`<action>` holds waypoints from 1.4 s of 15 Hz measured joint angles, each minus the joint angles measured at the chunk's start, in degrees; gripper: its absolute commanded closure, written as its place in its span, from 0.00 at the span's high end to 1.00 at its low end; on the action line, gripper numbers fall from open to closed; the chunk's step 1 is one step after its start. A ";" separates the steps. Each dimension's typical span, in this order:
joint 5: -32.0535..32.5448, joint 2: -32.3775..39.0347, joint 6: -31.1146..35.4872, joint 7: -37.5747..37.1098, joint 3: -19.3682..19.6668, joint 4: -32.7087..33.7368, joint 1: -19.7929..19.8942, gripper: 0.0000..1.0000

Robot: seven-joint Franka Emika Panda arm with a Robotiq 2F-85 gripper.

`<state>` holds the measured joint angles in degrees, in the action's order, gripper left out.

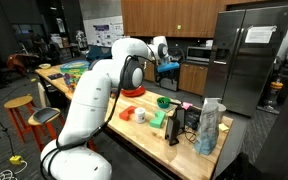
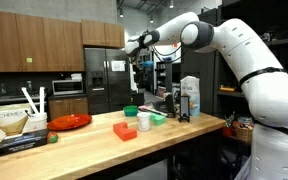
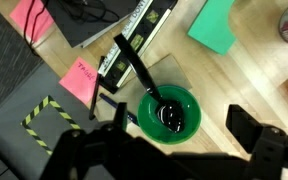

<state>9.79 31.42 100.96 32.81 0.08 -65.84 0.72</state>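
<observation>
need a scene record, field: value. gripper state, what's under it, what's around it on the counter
gripper: Robotiq gripper, open, empty, raised well above the counter
directly below: round green plastic bowl
in bowl: black long-handled spoon, head inside the bowl, handle leaning out over the rim
contact: none, gripper clear of bowl and spoon
surface: light wooden countertop
near bowl: flat green block; pink paper sticky note
further along counter: flat red block; small white cup
</observation>
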 measured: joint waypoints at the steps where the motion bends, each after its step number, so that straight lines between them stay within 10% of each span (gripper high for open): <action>1: -0.81 0.65 -2.64 -0.08 -0.08 1.64 0.38 1.00; 10: -5.65 5.71 -11.57 -0.97 -0.17 12.05 1.77 1.00; 21: -6.50 5.88 -11.72 -0.89 0.16 9.47 2.77 1.00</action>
<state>3.29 37.30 89.24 31.92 0.23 -56.37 3.49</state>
